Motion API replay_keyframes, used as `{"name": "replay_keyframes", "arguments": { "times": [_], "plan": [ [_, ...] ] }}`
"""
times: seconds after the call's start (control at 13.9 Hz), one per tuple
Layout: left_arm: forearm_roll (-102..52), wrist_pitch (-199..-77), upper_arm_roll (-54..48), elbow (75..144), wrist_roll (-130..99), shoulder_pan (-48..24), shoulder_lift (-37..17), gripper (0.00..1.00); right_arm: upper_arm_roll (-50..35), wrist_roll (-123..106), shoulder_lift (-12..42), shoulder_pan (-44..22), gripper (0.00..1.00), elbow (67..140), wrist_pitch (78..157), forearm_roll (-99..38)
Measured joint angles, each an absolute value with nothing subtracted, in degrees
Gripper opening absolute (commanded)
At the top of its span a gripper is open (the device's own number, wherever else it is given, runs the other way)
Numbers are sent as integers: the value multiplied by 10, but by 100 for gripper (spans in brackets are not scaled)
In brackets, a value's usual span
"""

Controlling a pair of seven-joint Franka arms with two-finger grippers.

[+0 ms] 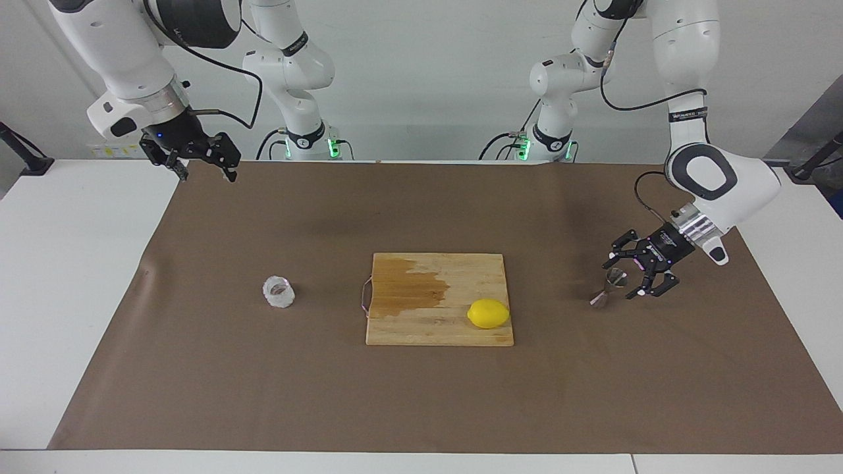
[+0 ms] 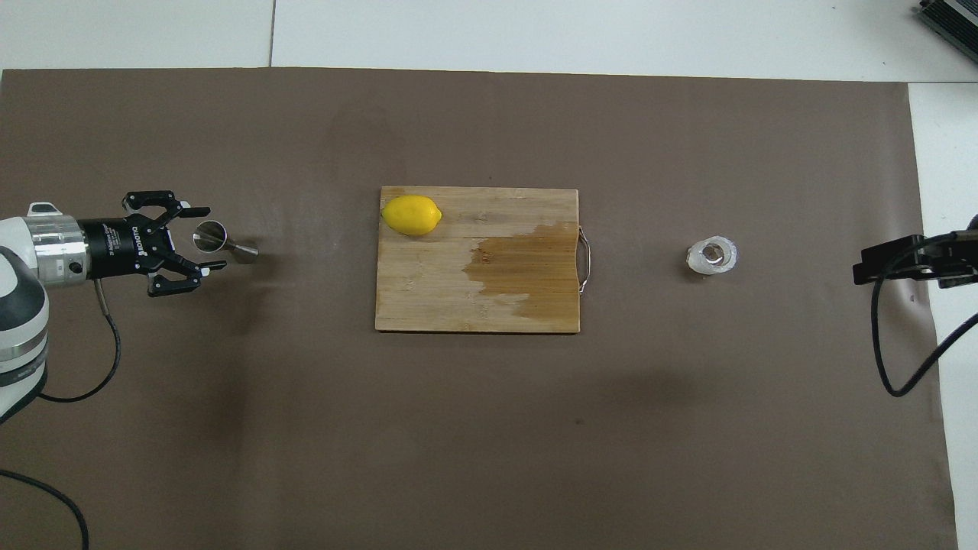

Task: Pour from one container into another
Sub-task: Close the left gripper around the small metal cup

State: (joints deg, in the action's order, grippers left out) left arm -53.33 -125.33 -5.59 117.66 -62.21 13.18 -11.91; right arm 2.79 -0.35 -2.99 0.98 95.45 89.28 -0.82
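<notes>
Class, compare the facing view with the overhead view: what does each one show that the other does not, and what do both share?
Only the facing view shows the arms' bases, the wall, and the right gripper whole, open, raised over the table's edge at the right arm's end.

Only the overhead view looks down into the glass cup and into the jigger.

Both show the cutting board with its dark stain, the lemon on it, and the left gripper, open beside the jigger.
</notes>
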Motion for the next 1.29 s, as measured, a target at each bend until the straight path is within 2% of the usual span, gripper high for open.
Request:
{"name": "replay_keyframes", "arguments": {
  "times": [0.36,0.57,0.79,0.93,1.29],
  "plan": [
    [-533,-1253,-58,1177,-622,131,-119,71,28,-4,-30,10,100,954,893,-8],
    [-533,-1253,-58,1177,-622,131,-119,56,28,-4,-30,10,100,954,893,-8],
    [-533,-1253,-58,1177,-622,131,-119,30,28,-4,-30,10,100,954,893,-8],
    [-533,-1253,-57,1177,-622,131,-119,24,28,-4,-30,10,100,954,893,-8],
    [-533,-1254,-57,1177,-622,131,-119,24,28,-4,-30,10,100,954,893,-8]
  ]
}}
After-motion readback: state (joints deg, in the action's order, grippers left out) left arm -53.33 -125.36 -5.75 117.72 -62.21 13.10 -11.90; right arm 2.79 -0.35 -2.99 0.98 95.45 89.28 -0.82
